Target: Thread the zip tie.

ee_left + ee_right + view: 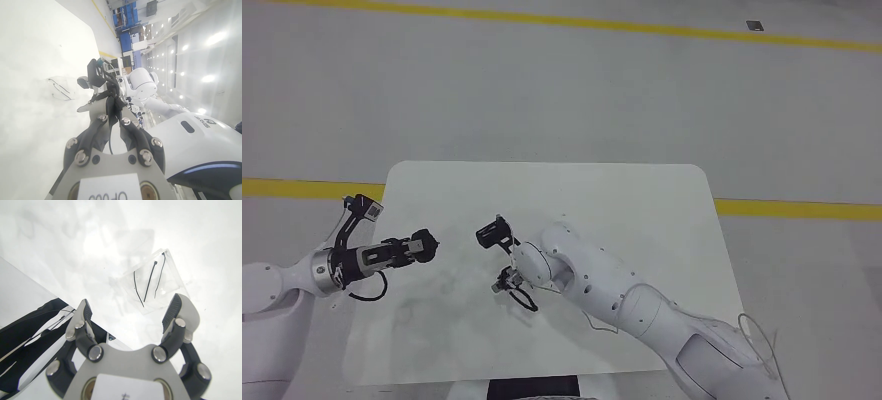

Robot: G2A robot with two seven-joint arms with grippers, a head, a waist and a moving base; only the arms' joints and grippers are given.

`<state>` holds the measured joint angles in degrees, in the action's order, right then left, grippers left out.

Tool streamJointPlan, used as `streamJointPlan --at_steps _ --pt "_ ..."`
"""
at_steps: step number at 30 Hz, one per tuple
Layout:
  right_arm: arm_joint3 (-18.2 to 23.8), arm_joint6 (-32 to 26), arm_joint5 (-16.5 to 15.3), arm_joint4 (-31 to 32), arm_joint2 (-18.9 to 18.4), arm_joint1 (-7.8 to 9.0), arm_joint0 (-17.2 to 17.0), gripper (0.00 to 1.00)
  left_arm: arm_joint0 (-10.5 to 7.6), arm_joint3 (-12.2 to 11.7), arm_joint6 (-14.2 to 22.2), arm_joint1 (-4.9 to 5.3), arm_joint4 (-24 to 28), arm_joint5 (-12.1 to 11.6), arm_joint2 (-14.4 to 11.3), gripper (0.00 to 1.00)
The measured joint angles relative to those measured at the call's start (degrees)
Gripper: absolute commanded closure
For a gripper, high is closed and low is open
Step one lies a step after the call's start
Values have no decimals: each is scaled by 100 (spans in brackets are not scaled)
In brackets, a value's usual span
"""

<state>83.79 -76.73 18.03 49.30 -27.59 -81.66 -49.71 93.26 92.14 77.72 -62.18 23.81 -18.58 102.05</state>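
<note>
Listing the right gripper (130, 300) first: you have its fingers spread wide and holding nothing, above the white table (56, 247). Item two, three black zip ties (150, 281), loose and roughly side by side in a clear tray (176, 275), lying just beyond that claw's fingertips and untouched. Your left gripper (113, 98) hangs farther from the tray, fingers pressed together; whether they pinch anything you cannot tell.

left gripper (113, 103) closed, right gripper (130, 305) spread
</note>
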Motion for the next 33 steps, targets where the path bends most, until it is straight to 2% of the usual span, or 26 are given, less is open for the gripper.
streamJointPlan --at_steps 2,3,4,13,20,33 --pt "6 -86 66 163 44 -20 35 0 0 0 0 0 0 0 0 100" --pt "8 -122 106 236 68 -32 48 15 0 0 0 0 0 0 0 100" --pt "9 -151 135 294 89 -46 58 50 0 0 0 0 0 0 0 100" --pt "-170 -264 145 530 58 -206 44 81 0 0 0 0 0 0 0 100" --pt "-360 -258 145 680 -60 -276 -53 87 0 0 0 0 0 0 0 100" --pt "-795 46 71 812 -79 -397 -185 84 0 0 0 0 0 0 0 100"
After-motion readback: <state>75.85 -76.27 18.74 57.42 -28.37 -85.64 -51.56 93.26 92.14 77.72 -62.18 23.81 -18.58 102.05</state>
